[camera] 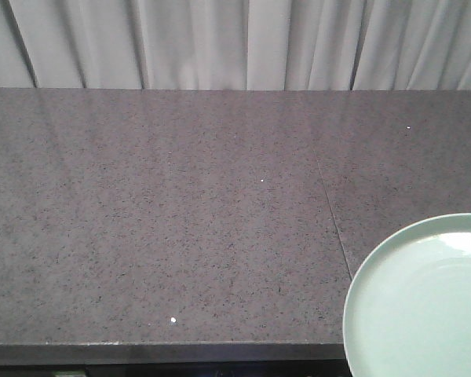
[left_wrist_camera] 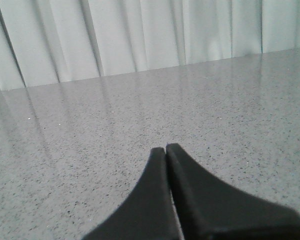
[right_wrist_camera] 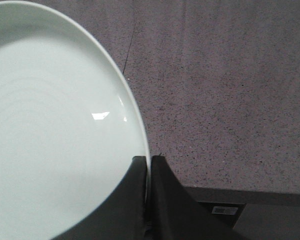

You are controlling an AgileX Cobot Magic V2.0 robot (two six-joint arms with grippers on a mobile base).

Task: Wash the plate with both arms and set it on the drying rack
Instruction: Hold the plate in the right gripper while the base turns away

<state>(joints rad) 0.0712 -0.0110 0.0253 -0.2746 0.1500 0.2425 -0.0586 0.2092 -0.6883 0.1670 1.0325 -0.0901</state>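
Right fingers [right_wrist_camera: 167,200] pinching plate [right_wrist_camera: 55,125] rim | left fingers [left_wrist_camera: 145,200] pressed together over countertop [left_wrist_camera: 65,150]

Speckled grey countertop [camera: 157,220] w/ pale curtain [camera: 220,43] behind

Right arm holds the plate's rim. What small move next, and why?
Probably keep both arms still: the left tool sits shut and empty over the counter, while the right tool alone pinches the rim.

Front, right wrist: plate [camera: 424,306] apparently shared
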